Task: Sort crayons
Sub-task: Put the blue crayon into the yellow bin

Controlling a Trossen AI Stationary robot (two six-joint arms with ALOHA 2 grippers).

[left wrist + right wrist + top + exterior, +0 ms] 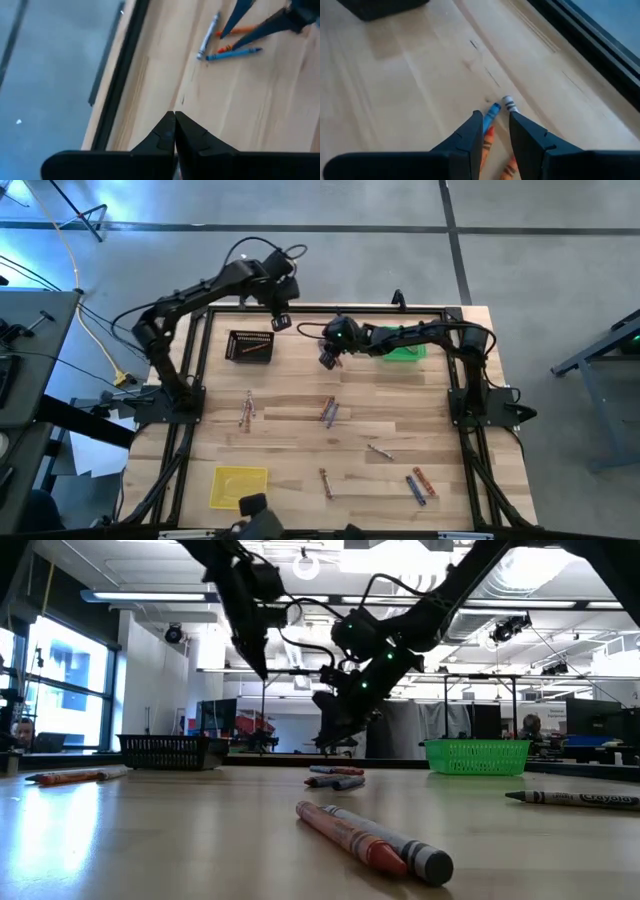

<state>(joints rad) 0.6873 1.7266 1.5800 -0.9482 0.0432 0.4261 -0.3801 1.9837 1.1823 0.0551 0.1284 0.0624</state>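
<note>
Right tool (496,125) parted above clustered crayons (492,112) for a pick; left tool (174,131) clenched empty, moving near black tray (250,345).

My worktop (290,455) is pale wood with a light grain, and on it sit a black mesh basket (250,345), a bright green basket (405,352) and a flat yellow tray (239,485). The crayons (329,412) scattered over it are orange-red, blue and grey, and the nearest pair in the low view are an orange-red one (345,836) and a grey one with a dark tip (400,845). Both my left tool (281,321) and my right tool (328,360) are black, and past my right tool's fingers (465,137) I see a blue crayon tip (492,112) and a grey-and-white banded one (508,104).
</note>
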